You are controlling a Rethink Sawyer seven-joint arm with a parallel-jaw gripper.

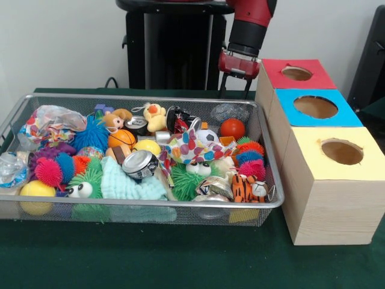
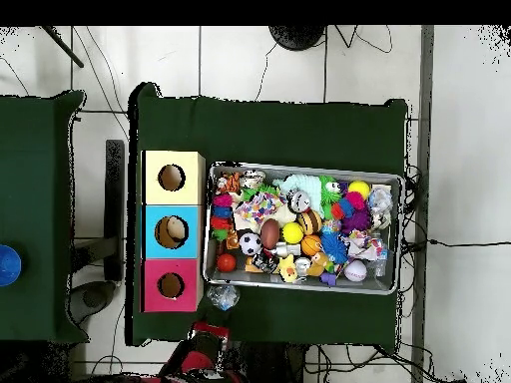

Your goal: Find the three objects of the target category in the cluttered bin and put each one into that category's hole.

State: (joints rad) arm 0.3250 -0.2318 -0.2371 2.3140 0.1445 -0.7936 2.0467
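A wire mesh bin (image 1: 272,180) (image 2: 400,235) is packed with toys and scrap. Among them are a crushed can (image 1: 139,164), a yellow duck (image 1: 155,116), a small basketball (image 1: 122,138), a red ball (image 1: 232,128) and a tiger toy (image 1: 248,188). To the bin's right stand three wooden boxes with holes in their tops: red (image 1: 298,74) (image 2: 170,285), blue (image 1: 316,107) (image 2: 172,231) and yellow (image 1: 341,152) (image 2: 172,178). My gripper (image 1: 235,91) (image 2: 213,321) hangs open behind the bin's far right corner, beside the red box. A crumpled clear wad (image 1: 228,112) (image 2: 223,296) lies just below it, outside the bin.
Something tan shows inside the blue box's hole in the overhead view. A green cloth (image 1: 150,259) covers the table. A second green table (image 2: 35,199) with a blue object (image 2: 6,265) stands off to the side in the overhead view.
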